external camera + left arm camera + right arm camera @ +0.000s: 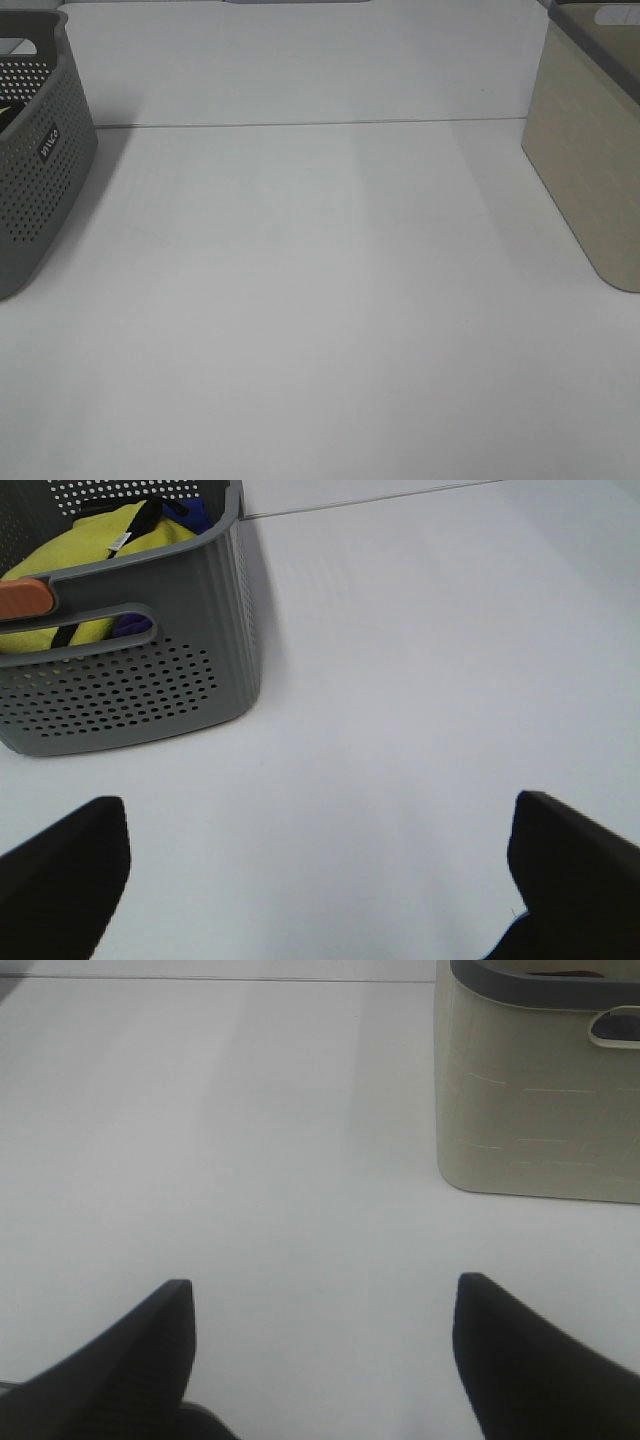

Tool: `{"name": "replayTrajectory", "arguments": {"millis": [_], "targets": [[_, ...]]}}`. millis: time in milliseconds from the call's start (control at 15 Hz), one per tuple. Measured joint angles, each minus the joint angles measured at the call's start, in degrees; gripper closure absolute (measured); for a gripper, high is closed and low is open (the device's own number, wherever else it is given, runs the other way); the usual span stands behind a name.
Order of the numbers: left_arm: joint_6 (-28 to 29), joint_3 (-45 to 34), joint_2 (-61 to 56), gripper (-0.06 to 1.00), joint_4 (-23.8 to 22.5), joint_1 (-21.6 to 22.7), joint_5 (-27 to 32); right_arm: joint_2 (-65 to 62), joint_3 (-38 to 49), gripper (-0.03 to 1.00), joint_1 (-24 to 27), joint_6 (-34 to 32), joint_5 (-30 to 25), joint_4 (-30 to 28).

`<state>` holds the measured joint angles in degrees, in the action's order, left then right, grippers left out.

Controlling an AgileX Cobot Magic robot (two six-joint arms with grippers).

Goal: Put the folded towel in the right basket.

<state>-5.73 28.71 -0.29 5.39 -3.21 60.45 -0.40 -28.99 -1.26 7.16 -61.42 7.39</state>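
Note:
The right basket (590, 170) is beige with a grey rim and stands at the right edge of the white table; it also shows in the right wrist view (540, 1090). No folded towel lies on the table. In the left wrist view, yellow and blue cloth (95, 555) lies bunched inside the grey perforated basket (130, 680). My left gripper (320, 865) is open and empty over bare table near that basket. My right gripper (325, 1345) is open and empty, a short way from the beige basket. Neither gripper shows in the high view.
The grey perforated basket (35, 170) stands at the left edge of the table. An orange object (25, 598) rests at its rim. A seam line (310, 124) runs across the table toward the back.

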Motion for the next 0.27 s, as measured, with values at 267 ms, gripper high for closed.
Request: {"name": "replayTrajectory", "arguments": {"millis": [267], "targets": [[0.00, 0.00, 0.00, -0.03, 0.00, 0.00, 0.00, 0.00, 0.00, 0.28, 0.00, 0.00, 0.00, 0.00]]}}
